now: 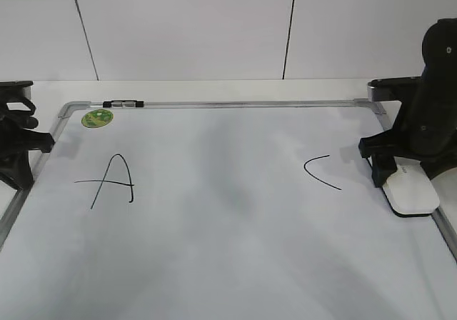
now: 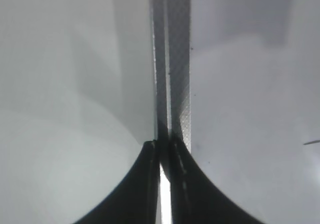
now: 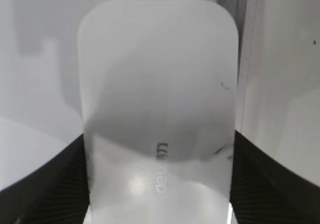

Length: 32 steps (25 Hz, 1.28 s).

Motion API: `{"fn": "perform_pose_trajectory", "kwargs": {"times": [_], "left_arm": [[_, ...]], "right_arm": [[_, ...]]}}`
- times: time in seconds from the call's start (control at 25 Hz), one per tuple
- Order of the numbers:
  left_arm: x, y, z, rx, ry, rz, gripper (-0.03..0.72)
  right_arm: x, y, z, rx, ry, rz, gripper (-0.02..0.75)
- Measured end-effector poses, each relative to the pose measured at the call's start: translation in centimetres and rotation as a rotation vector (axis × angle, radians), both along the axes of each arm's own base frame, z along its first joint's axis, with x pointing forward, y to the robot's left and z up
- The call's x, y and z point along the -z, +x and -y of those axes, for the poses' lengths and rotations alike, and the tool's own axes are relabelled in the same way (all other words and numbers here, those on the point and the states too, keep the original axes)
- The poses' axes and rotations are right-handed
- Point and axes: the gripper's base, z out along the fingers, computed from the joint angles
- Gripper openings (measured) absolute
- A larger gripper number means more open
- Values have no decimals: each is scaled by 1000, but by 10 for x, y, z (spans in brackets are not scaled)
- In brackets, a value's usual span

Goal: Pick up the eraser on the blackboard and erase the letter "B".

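**Eraser gripped at right edge of board; no "B" seen**

The eraser [image 1: 412,191] is seen lying flat on the blackboard [image 1: 214,248], close against the right edge of the frame, roughly halfway down the visible edge. It is straddled by the right gripper [image 1: 404,181]; in the right wrist view the eraser [image 3: 159,109] is flanked on both long sides by the dark fingers [image 3: 45,184], which are pressed against it, so it is taken as clamped. Small grey lettering is visible on the white top.

The left gripper [image 1: 28,143] is parked at the left edge of the board, over the grey frame. In the left wrist view its fingers [image 2: 145,184] are closed together with only a thin bright slit between them, nothing held, and the frame rail [image 2: 172,59] is seen running straight ahead.

A black "A" [image 1: 111,181] is drawn toward the left side of the board and a curved "C" stroke [image 1: 320,171] toward the right, just beside the eraser. No letter "B" is visible between them. A round green sticker [image 1: 97,118] is placed near the far left corner, with a small dark clip [image 1: 123,104] on the far edge beside it.
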Motion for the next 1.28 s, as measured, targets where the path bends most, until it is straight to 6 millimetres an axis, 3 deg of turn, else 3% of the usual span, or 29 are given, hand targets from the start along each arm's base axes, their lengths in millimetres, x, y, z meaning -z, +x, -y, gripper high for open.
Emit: {"fn": "perform_pose_trajectory", "kwargs": {"times": [0.36,0.68,1.0,1.16,1.28], "left_arm": [[0,0,0,0,0,0,14],[0,0,0,0,0,-1,14],[0,0,0,-1,-2,-2,15],[0,0,0,7,-1,-2,56],[0,-1,0,20,0,-8,145]], "right_arm": [[-14,3,0,12,-9,-48,585],[-43,10,-1,29,-19,-87,584],[-79,26,-8,50,60,3,584],[-80,26,-12,59,98,-4,584],[-86,23,-13,63,119,7,584]]}}
